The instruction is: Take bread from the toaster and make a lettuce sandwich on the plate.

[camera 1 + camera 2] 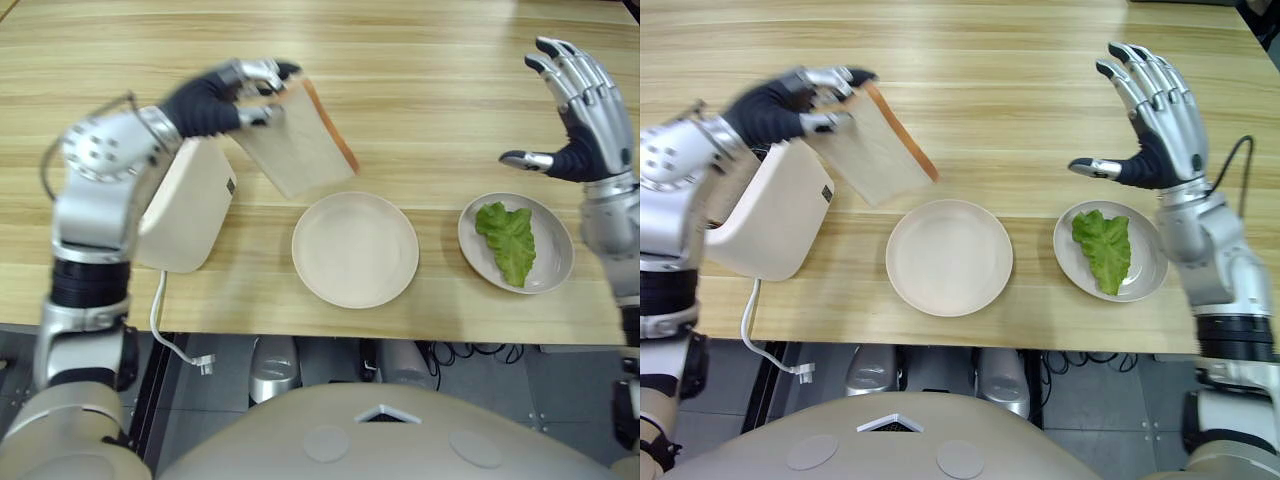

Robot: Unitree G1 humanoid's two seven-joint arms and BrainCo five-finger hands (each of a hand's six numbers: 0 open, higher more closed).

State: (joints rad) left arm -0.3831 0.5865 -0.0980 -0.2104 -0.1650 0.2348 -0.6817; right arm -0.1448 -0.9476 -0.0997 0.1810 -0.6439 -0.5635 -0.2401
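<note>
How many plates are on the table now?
2. An empty plate sits centre, near the front edge of the table; a smaller plate to its right holds a lettuce leaf. None seems hidden.

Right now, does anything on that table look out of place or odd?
The plug of the toaster dangles loose below the table edge, plugged into nothing. Nothing looks spilled or broken.

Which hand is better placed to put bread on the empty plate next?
Left. The left hand grips the bread slice near the plate; the right hand is open, near the lettuce.
</note>
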